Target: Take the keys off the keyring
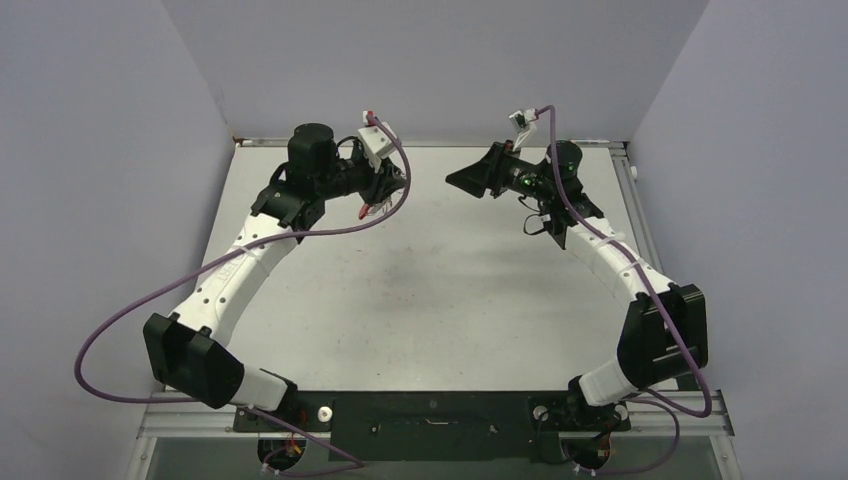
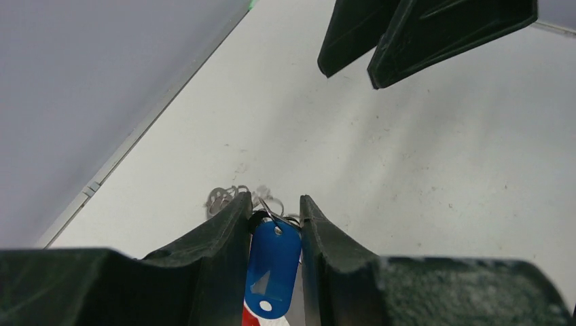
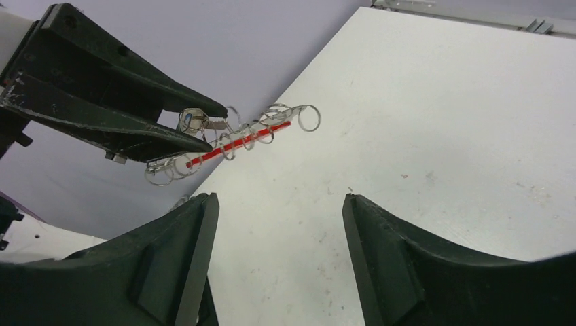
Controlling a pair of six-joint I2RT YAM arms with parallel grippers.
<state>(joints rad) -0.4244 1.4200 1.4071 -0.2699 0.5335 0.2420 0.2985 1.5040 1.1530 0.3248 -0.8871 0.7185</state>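
My left gripper [image 2: 275, 202] is shut on the keyring, held above the table at the back left. Between its fingers sits a bright blue key tag, with a bit of the red band [image 2: 248, 318] below it and silver wire loops [image 2: 221, 197] past the fingertips. From the right wrist view, the keyring [image 3: 234, 141] shows as a red band with a row of wire loops sticking out of the left gripper [image 3: 212, 128], and a small silver key [image 3: 195, 122] sits at the fingertips. My right gripper [image 3: 280, 197] is open and empty, a short way to the right of the keyring [image 1: 368, 208].
The white table [image 1: 430, 290] is boxed in by grey walls at the back and on both sides. The back wall is close to the left gripper. Purple cables [image 1: 150, 300] loop beside both arms.
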